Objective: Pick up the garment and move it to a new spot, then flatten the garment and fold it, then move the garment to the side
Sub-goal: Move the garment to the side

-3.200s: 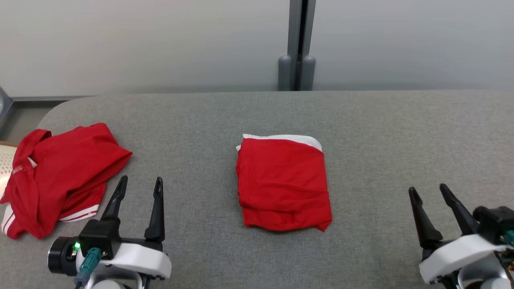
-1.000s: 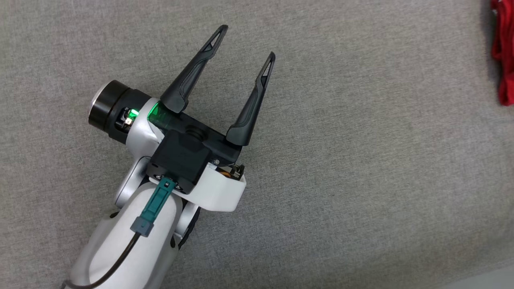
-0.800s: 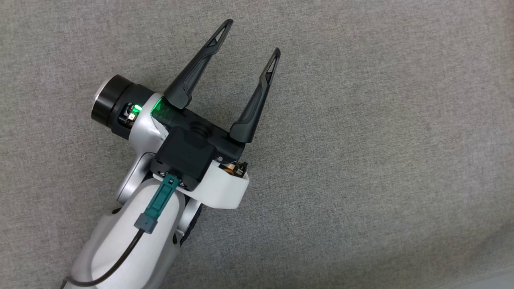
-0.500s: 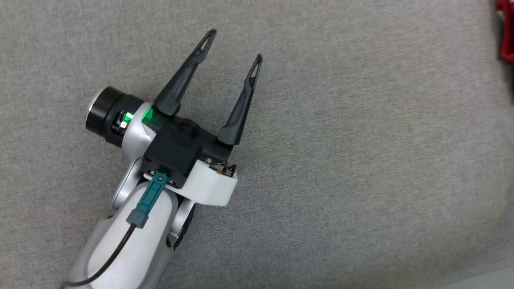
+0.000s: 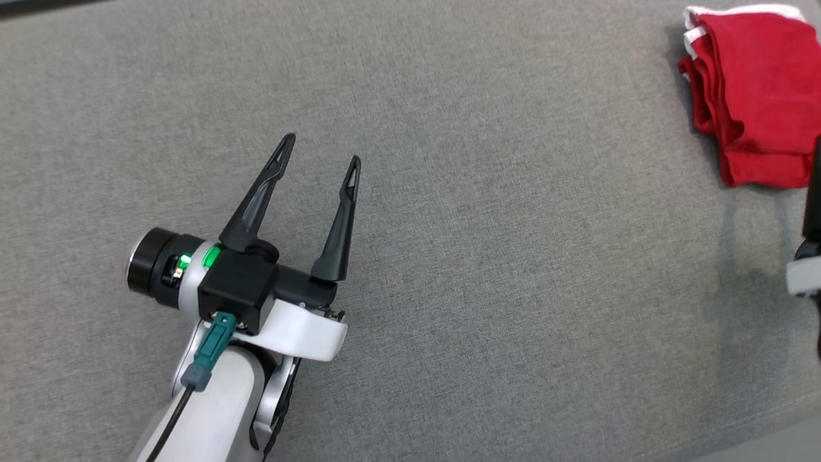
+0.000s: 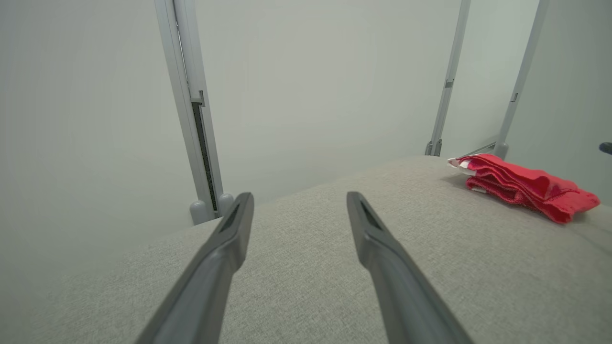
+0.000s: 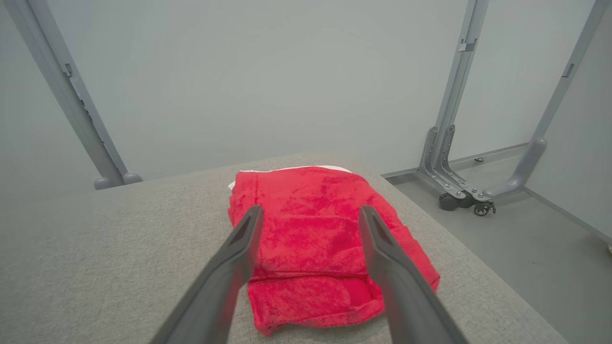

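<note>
Grey table (image 5: 513, 289): folded garment (image 5: 757, 90) near far right corner (left gripper (image 5: 321, 149) well apart).

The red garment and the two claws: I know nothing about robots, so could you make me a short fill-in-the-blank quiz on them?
1. The garment is mostly ____ with a white edge.
2. It lies on a ____ fabric surface.
3. The left claw has its jaws ____, with nothing between them.
4. The right claw points at the garment, which lies neatly ____, not spread out flat.

Missing words: red; grey; open; folded.
</note>
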### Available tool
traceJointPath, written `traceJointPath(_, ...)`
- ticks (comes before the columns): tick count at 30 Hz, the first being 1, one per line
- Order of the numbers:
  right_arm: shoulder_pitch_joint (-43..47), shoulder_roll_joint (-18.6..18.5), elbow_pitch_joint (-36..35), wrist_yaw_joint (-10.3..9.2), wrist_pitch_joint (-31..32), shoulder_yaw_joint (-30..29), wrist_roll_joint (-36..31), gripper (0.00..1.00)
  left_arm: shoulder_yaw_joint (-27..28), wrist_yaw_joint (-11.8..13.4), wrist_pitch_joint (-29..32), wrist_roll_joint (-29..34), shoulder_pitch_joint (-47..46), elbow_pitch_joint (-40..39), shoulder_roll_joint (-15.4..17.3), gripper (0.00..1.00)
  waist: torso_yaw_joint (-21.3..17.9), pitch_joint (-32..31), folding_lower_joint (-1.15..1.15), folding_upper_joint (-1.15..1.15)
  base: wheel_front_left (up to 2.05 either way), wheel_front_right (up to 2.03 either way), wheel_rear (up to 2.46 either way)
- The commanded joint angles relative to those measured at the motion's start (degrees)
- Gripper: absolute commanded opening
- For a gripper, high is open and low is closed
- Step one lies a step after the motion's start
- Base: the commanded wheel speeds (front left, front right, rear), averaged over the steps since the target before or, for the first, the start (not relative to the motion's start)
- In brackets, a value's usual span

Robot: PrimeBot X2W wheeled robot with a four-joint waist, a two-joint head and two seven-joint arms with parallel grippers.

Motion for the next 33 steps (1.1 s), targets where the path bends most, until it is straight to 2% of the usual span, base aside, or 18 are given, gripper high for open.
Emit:
traceJointPath(1, 2.44, 1.35, -2.44, -0.1, -0.08, -0.85, -1.18, 1.0, 0.68, 0.82, -0.48, -0.71, 1.36, 0.22, 0.07, 1.0, 0.69, -2.42, 0.0, 0.0, 0.0, 0.0, 0.0)
traceJointPath(4, 7.39, 4.14, -8.61, -0.1, -0.08, -1.88, -3.9, 1.0, 1.86, 2.3, -1.19, -1.82, 3.96, 0.41, -0.09, 1.0, 2.33, -4.97, 0.0, 0.0, 0.0, 0.0, 0.0)
traceJointPath(6, 7.39, 4.14, -8.61, -0.1, -0.08, -1.88, -3.9, 1.0, 1.86, 2.3, -1.19, -1.82, 3.96, 0.41, -0.09, 1.0, 2.33, -4.97, 0.0, 0.0, 0.0, 0.0, 0.0)
traceJointPath(10, 12.17, 5.82, -14.53, -0.09, 0.04, -1.59, -6.71, 1.0, 3.49, 3.8, -2.12, -3.53, 7.05, 1.32, -0.07, 1.0, 6.37, -8.32, 0.0, 0.0, 0.0, 0.0, 0.0)
traceJointPath(19, 19.95, 7.83, -23.33, -0.06, 6.36, -1.48, -9.64, 1.0, 7.18, 6.07, -3.71, -6.86, 14.57, 3.16, 0.71, 1.0, 13.66, -15.22, 0.0, 0.0, 0.0, 0.0, 0.0)
traceJointPath(25, 25.02, 9.26, -28.07, -0.06, 10.42, -1.48, -11.54, 1.0, 8.04, 6.71, -3.48, -8.46, 20.01, 4.18, 1.56, 1.0, 15.39, -19.83, 0.0, 0.0, 0.0, 0.0, 0.0)
traceJointPath(33, 31.31, 10.43, -32.36, -0.06, 14.53, -0.93, -14.13, 1.0, 8.45, 6.3, -2.68, -9.95, 24.39, 5.34, 2.96, 1.0, 15.39, -25.37, 0.0, 0.0, 0.0, 0.0, 0.0)
